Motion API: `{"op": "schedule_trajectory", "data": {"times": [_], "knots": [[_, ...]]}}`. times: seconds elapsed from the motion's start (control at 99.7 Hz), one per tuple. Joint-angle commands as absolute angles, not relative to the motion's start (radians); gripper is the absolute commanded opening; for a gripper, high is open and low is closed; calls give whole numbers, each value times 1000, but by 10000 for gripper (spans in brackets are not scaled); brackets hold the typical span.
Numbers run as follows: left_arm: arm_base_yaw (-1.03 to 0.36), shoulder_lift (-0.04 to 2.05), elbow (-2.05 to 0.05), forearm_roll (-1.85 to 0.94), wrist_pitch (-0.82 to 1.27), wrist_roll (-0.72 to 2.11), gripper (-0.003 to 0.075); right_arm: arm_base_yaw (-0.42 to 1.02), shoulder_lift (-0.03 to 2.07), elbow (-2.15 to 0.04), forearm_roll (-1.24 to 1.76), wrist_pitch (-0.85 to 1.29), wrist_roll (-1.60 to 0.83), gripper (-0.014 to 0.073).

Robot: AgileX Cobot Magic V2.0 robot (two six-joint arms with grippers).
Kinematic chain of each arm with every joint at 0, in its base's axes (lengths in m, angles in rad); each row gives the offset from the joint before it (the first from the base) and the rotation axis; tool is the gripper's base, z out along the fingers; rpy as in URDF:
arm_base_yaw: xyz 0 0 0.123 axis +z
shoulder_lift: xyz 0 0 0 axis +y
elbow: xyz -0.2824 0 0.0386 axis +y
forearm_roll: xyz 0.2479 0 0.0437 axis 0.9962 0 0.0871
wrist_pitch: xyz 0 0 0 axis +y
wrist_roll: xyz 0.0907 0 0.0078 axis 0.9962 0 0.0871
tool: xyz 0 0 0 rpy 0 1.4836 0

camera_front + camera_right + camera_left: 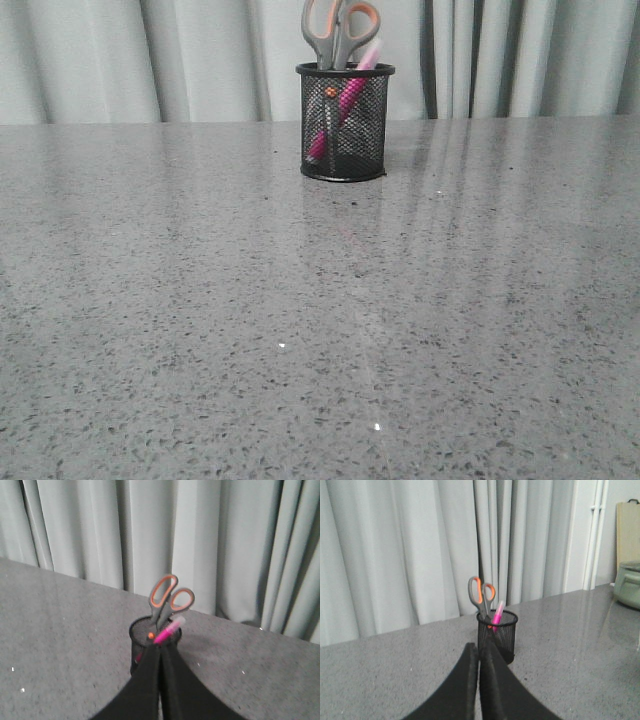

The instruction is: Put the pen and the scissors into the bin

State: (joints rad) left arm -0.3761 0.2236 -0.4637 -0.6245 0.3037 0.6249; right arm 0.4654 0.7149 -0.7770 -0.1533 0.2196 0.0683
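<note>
The table (200, 330) is a grey speckled stone-look top, pretty glossy, with the pale curtain (130, 60) folds reflecting in it as long streaks. That curtain hangs right along the far edge and fills the whole back of the front view. From the left wrist view there's also a white door frame (592, 535) off to one side, a tan board-like thing (627, 530) leaning there, and a pale green container (627, 585) sitting at the edge of the picture, well apart from everything else.

The bin (345, 122) stands upright near the far edge of the table, roughly centred, just in front of the curtain. The whole near half of the tabletop in the front view is bare grey surface.

Both items are in the bin. The scissors (341, 32) stand blades down, grey handles with orange-lined loops poking well above the rim, orange pivot dot showing through the mesh. The pen (340, 110) leans diagonally inside, magenta body visible through the mesh and its pale end just clearing the rim beside the scissors handles.

Neither arm shows in the front view. The left gripper (479, 652) has its black fingers pressed together with nothing between them, pointing at the bin from the near side. The right gripper (159, 652) is closed up empty as well, its tips right in front of the bin in that wrist view.
</note>
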Motion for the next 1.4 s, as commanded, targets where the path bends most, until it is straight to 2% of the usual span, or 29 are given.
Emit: {"op": "schedule_trajectory", "data": {"times": [0.0, 0.201, 0.441, 1.053, 1.143, 1.233, 1.394], "knots": [[-374, 232, -462, -647, 226, 614, -19, 462, 557, -677, -208, 190, 64, -69], [-374, 232, -437, -647, 226, 614, -19, 462, 269, -487, -213, 214, 64, -69], [-374, 232, -437, -647, 223, 614, -19, 462, 44, -438, -216, 260, 64, -69], [-374, 232, -430, -652, 223, 614, -19, 462, 8, -438, -216, 287, 64, -69], [-374, 225, -417, -572, 225, 614, -19, 462, 8, -438, -216, 287, 64, -69], [-368, 197, -381, -357, 166, 614, -19, 462, 8, -438, -216, 287, 64, -69], [-291, 125, -185, -297, -55, 526, -19, 462, 8, -438, -216, 287, 64, -69]]}}
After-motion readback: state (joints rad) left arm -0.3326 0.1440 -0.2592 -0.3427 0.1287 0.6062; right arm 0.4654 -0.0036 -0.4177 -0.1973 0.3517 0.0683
